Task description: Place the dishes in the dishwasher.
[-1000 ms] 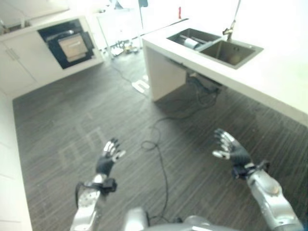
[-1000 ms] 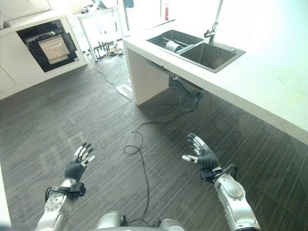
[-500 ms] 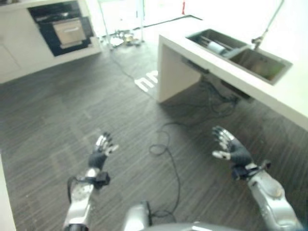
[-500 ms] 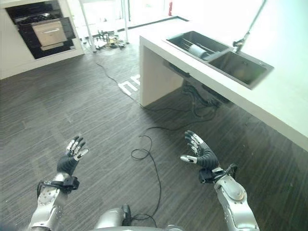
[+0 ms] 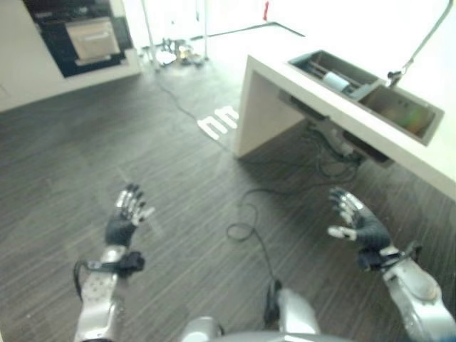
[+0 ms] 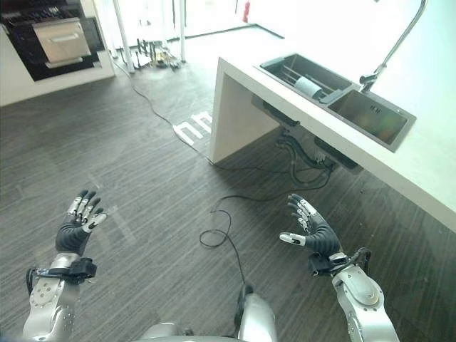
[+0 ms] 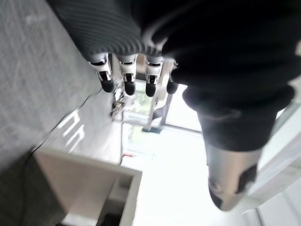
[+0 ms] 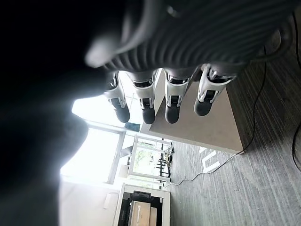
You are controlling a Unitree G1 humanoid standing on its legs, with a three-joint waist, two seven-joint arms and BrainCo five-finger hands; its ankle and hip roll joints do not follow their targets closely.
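Observation:
Both my hands hang over the dark plank floor, palms raised, fingers straight, nothing in them. The left hand [image 6: 75, 228] is at the lower left and the right hand [image 6: 313, 233] at the lower right. Their straight fingers [image 7: 124, 80] [image 8: 171, 101] show in the wrist views too. A steel double sink [image 6: 370, 117] is set in the white counter [image 6: 242, 75] ahead on the right. Its far basin holds a wire rack and a white cup-like dish [image 6: 308, 86]. A dark built-in appliance [image 6: 53, 39] with a pale pulled-out front stands in the white cabinets at the far left.
A tall tap [image 6: 388, 50] rises behind the sink. Pipes and cables [image 6: 306, 153] hang under the counter. A metal frame with small items [image 6: 153, 50] stands by the bright window at the back. White marks [image 6: 191, 127] lie on the floor near the counter's corner.
The whole picture has shifted, so the camera has moved and the counter now shows further to the right. Both hands stay raised, open and empty.

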